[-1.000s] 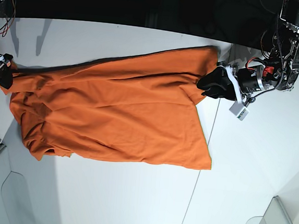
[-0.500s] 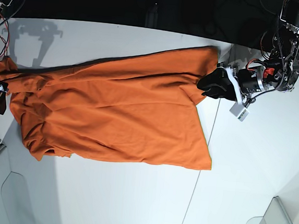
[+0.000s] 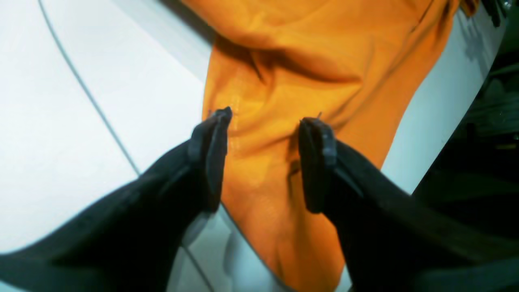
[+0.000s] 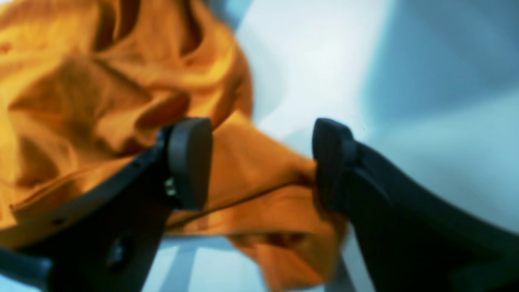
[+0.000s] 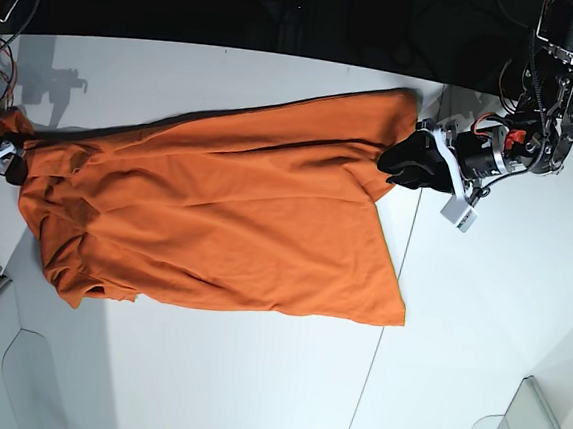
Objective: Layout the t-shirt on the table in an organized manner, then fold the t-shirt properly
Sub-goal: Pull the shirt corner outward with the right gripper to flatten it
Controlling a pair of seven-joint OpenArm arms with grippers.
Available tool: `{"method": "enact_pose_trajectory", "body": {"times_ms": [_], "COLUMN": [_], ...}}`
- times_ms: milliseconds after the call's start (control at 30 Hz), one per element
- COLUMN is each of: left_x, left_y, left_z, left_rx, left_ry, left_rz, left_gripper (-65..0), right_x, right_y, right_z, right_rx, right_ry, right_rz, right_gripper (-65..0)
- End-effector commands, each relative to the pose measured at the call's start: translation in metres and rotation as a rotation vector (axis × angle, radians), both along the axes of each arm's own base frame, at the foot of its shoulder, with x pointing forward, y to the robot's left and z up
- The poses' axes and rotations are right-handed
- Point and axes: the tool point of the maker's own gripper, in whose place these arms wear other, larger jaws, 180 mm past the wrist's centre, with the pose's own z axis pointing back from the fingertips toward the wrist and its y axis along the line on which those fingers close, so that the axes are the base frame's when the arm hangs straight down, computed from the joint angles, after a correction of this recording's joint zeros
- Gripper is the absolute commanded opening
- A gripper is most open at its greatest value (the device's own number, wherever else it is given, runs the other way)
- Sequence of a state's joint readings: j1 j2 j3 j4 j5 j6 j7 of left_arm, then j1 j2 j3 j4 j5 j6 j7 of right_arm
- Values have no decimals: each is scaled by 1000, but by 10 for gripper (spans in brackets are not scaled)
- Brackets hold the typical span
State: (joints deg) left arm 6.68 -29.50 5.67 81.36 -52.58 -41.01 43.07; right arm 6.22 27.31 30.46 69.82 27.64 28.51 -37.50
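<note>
The t-shirt [image 5: 216, 218] is plain solid orange with no print. The surface [image 5: 203, 368] is matte white, crossed by a thin dark seam [image 5: 371, 373]. Both claws, left [image 3: 265, 121] and right [image 4: 261, 162], are black.

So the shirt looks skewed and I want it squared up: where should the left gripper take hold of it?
Probably the hem corner of the t-shirt lying between the open left gripper fingers. Come in low from the table side beyond the hem, since the cloth lies flat there with a free edge; the bunched opposite end is harder to pinch.
</note>
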Motion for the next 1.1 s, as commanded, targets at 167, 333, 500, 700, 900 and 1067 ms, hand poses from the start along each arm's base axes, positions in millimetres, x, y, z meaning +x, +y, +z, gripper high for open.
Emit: {"method": "enact_pose_trajectory", "body": {"times_ms": [167, 333, 500, 700, 900, 1067], "left_x": [-8, -8, -11, -10, -10, -11], "left_y": [12, 12, 13, 15, 15, 15], "left_z": [-11, -11, -13, -14, -14, -14], "left_rx": [82, 81, 92, 108, 109, 110], "left_ry": [42, 41, 56, 54, 54, 55], "left_rz": [-19, -19, -28, -32, -33, -33], "left_gripper": [-330, -330, -330, -330, -330, -330], "right_x": [2, 1, -10, -44, -81, -103], "right_y": [4, -2, -9, -16, -14, -1], "right_z": [-1, 2, 20, 57, 59, 46], "right_rx": [-50, -69, -60, -78, -121, -63], "right_ry": [21, 23, 19, -84, -48, -10], "right_rz": [37, 33, 29, 20, 48, 68], "right_gripper": [-426, -650, -650, -650, -650, -366]}}
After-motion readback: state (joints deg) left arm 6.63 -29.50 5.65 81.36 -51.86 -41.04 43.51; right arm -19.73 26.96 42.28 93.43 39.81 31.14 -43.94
